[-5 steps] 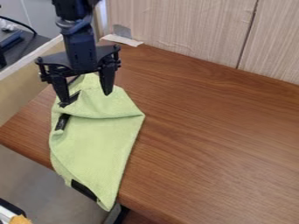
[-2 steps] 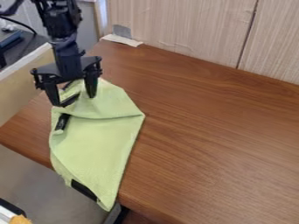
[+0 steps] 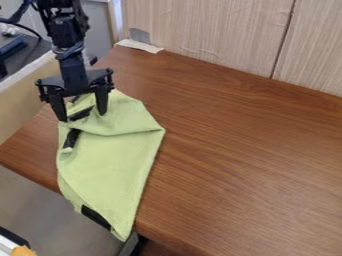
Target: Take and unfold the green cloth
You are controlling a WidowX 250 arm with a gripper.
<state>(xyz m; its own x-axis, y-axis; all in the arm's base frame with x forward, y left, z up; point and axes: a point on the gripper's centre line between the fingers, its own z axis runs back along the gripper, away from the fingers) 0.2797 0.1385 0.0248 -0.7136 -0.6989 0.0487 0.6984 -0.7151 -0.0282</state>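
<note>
Leftward in the view, the black claw [image 3: 83, 117] has shifted since the earliest frame, and its arm [image 3: 61, 27] has gone left with it; against the frame just before this one, the shift is slight. Its two tips look somewhat nearer each other than at first, yet they stand apart, with green fabric showing between them. Nearest the camera, the pointed end of the green cloth [image 3: 107, 167] reaches past the table's near edge, with a black strip [image 3: 95, 217] along its left side. That near part lies as it did in both earlier frames.

Farther up, a crease runs across the cloth to a corner on its right, and a second black strip [image 3: 71, 139] sits left of the middle. Beyond the crease, the claw hangs down over the cloth's far portion, one tip by its left margin and the other farther in; whether either touches the fabric, I cannot tell.

Room for moving lies mostly to the right, where the brown table [image 3: 247, 160] spreads wide from the cloth's side. On the left, only a narrow band of wood separates the cloth from the table's edge. Farthest back, a wood-grain panel [image 3: 214, 35] rises along the table's far side, near pale tape [image 3: 139, 46].
</note>
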